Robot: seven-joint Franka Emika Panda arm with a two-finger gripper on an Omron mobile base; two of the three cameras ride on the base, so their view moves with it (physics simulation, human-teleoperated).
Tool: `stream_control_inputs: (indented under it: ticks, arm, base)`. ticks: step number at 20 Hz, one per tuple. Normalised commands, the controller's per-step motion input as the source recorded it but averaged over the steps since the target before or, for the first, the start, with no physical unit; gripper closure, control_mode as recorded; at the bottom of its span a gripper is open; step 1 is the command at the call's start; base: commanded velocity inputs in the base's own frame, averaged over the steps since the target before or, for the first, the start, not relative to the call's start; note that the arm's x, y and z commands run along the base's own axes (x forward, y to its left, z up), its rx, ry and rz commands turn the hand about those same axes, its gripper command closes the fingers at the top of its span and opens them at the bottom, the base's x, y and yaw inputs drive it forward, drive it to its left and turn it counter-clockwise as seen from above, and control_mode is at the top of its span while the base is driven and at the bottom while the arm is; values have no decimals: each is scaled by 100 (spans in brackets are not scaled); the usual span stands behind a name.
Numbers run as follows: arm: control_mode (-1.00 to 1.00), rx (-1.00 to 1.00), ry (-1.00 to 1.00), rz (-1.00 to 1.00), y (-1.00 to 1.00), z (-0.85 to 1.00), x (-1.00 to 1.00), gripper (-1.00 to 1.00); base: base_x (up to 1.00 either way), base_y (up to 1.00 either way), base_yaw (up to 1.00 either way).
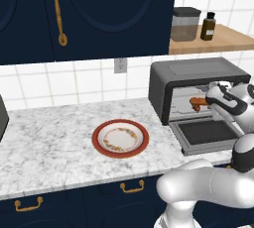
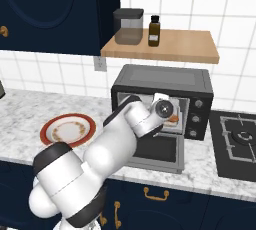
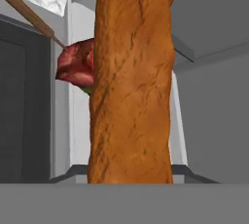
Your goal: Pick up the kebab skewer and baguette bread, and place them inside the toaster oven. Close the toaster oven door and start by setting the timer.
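While the plate (image 1: 120, 138) sits bare on the counter (image 1: 49, 142) to the left, the toaster oven (image 1: 198, 90) stands on the right with its door (image 1: 206, 134) down. Reaching inside it, the claw (image 2: 169, 115) holds the baguette bread (image 3: 133, 82). The kebab skewer (image 3: 73, 60) lies just beneath the loaf.

The baguette (image 3: 132, 82) runs past the hand view's top edge and hides most of the skewer (image 3: 73, 65) behind it. The arm covers the claw's fingers and much of the toaster oven (image 2: 165, 81) opening.

Navy cabinets (image 1: 99, 14), white tiled wall (image 1: 74, 85), marble counter (image 1: 49, 142).
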Motion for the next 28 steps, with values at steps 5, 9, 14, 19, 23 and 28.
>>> stream_control_inputs:
  ticks: [5,9,14,19,23,28]
  arm:
    - [-100,0,-7,0,0,-15,0,100]
    - [-100,0,-7,0,0,-12,0,100]
    - [-100,-1,-7,0,0,-4,0,100]
    - [-100,-1,-4,0,-4,35,-5,100]
    - [-100,-2,0,0,-1,44,0,100]
    - [-100,-3,-2,0,0,7,0,100]
  base:
    - [0,0,0]
    - [0,0,0]
    - [0,0,0]
    - [0,0,0]
    - [0,0,0]
    - [0,0,0]
